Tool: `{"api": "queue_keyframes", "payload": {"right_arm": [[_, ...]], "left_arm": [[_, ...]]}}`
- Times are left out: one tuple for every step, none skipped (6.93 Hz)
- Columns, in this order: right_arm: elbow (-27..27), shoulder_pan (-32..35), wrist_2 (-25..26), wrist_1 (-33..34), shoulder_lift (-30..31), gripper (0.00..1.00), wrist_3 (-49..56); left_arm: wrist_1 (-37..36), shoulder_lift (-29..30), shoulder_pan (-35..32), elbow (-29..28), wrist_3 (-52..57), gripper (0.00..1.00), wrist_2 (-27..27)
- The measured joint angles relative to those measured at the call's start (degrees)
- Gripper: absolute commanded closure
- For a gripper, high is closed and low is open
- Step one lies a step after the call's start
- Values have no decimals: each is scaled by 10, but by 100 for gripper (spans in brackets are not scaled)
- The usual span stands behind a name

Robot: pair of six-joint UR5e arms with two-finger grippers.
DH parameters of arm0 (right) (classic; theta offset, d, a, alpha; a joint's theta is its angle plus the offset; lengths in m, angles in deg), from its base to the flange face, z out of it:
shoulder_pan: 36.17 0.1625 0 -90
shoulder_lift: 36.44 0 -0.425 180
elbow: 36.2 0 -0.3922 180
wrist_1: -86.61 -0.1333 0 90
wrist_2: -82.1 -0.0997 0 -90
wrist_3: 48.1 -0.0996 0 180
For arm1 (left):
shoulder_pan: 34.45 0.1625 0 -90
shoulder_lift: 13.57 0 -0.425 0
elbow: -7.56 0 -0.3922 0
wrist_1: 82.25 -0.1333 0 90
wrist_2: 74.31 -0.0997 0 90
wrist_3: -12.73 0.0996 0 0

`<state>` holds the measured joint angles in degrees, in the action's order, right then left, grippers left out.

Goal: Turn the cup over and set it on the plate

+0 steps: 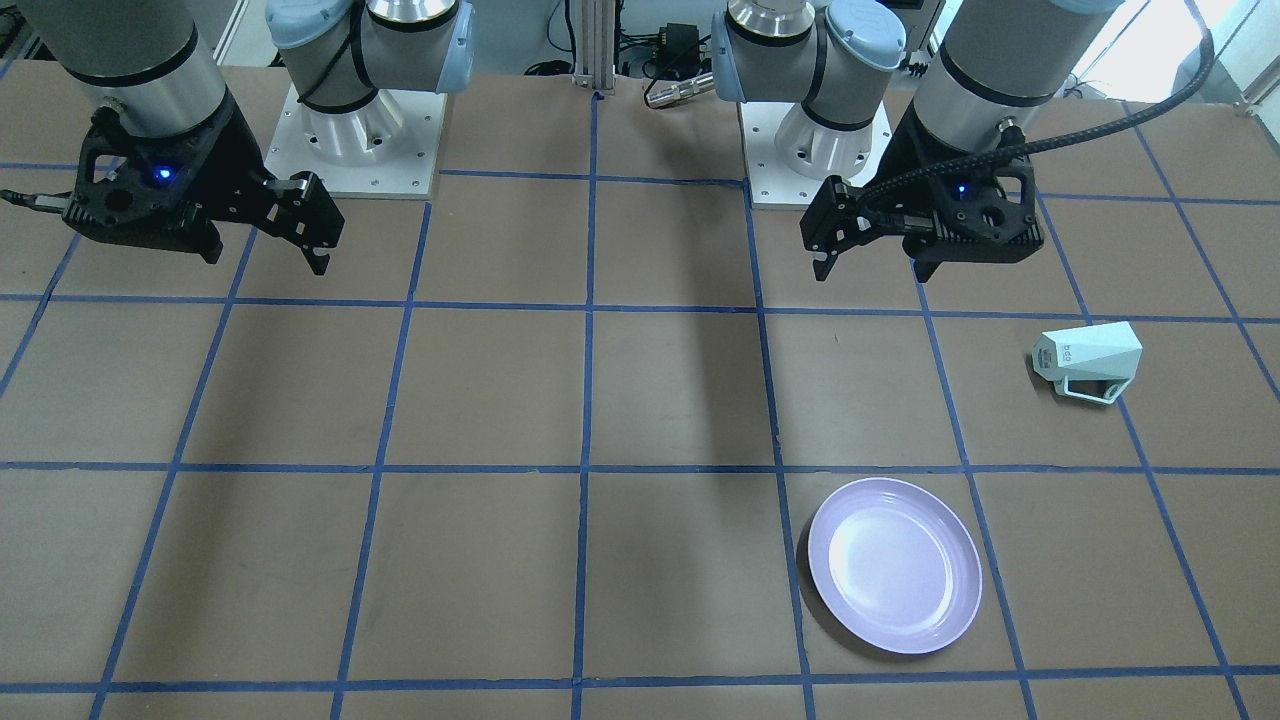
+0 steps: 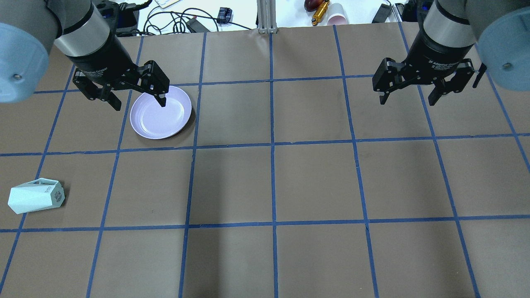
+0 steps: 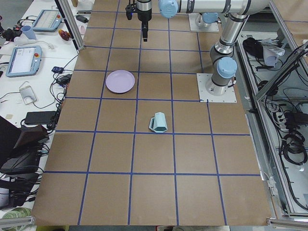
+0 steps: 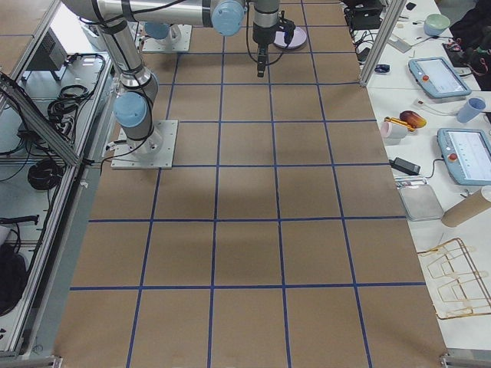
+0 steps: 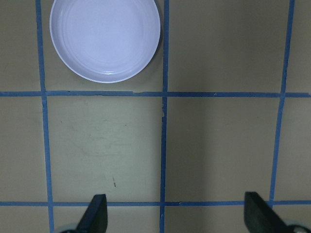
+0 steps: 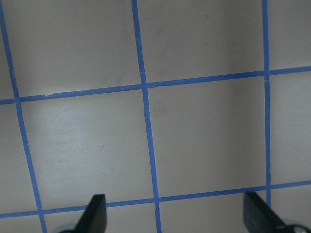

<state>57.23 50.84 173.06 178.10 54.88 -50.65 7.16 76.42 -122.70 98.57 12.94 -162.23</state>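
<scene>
The pale mint-green cup [image 1: 1088,355] lies on its side on the brown table, near the robot's left edge [image 2: 35,197], its handle toward the far side; it also shows in the exterior left view [image 3: 158,122]. The lavender plate [image 2: 160,112] sits empty and flat farther out [image 1: 893,565], and shows at the top of the left wrist view [image 5: 104,39]. My left gripper [image 2: 138,101] hangs open and empty above the table off the plate's near-right side, well away from the cup [image 5: 177,216]. My right gripper [image 2: 408,99] hangs open and empty over the right half [image 6: 175,216].
Blue tape lines divide the table into squares. The two arm bases [image 1: 350,130] [image 1: 820,140] stand at the robot's side of the table. Cables, a pink cup [image 2: 338,18] and an orange tool [image 2: 321,12] lie beyond the far edge.
</scene>
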Motion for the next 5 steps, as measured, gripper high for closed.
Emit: {"api": "queue_keyframes", "payload": {"right_arm": [[0,0,0,0,0,0,0],[0,0,0,0,0,0,0],[0,0,0,0,0,0,0],[0,0,0,0,0,0,0],[0,0,0,0,0,0,0]], "left_arm": [[0,-2,0,2,0,0,4],[-1,-2,1,3,1,0,4],[-3,-2,6,3,2,0,2],[-4,-3,18,2,5,0,0],[-4,-3,44,1,13,0,-2]]}}
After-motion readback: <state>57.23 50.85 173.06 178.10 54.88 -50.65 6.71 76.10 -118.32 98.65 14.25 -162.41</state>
